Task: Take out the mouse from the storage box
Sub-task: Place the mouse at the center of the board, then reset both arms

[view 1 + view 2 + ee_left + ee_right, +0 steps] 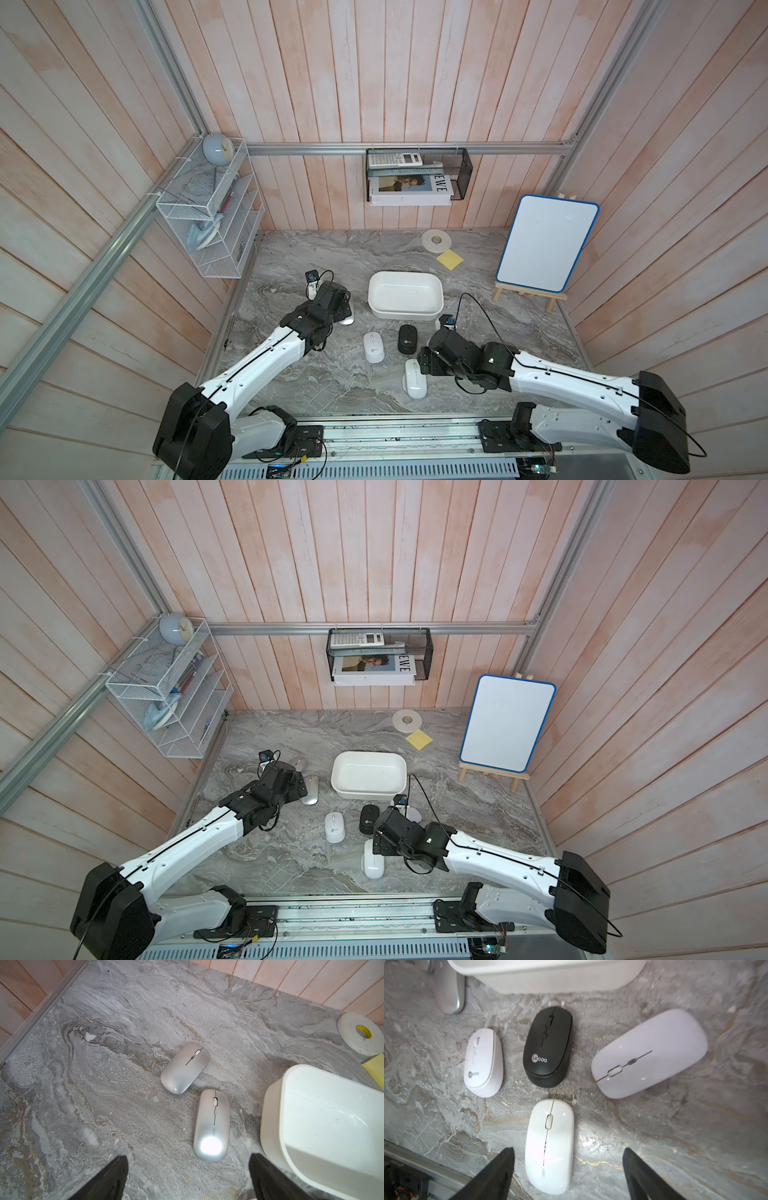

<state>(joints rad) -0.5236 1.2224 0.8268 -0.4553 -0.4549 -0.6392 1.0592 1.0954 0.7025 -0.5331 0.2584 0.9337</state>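
The storage box (405, 315) sits mid-table, a little toward the back wall. Every mouse I can see lies outside it on the grey marbled table (316, 386).

Just in front of the box's near wall is the black mouse (407, 338). The white ribbed mouse (374, 347) lies beside it on the left-arm side. A pale lilac mouse (650, 1053) lies on the other side, mostly hidden under the right arm in both top views.

Closer to the robot's base, the glossy white mouse (549, 1147) lies flat on the table, its rear end between the fingers of my right tool (568, 1152). Those jaws are spread wide, with bare table showing on each side of the mouse, and they grip nothing.

My left tool (188, 1159) hangs by the box's left end, jaws wide apart and holding nothing. Ahead of it lies a silver mouse (212, 1124), near the box wall but not touching it. A second silver mouse (185, 1068) lies just beyond, at an angle.

Behind the box are a tape roll (435, 241) and a yellow sticky-note pad (449, 260). A blue-framed whiteboard (546, 243) stands on a wooden easel at the back right.
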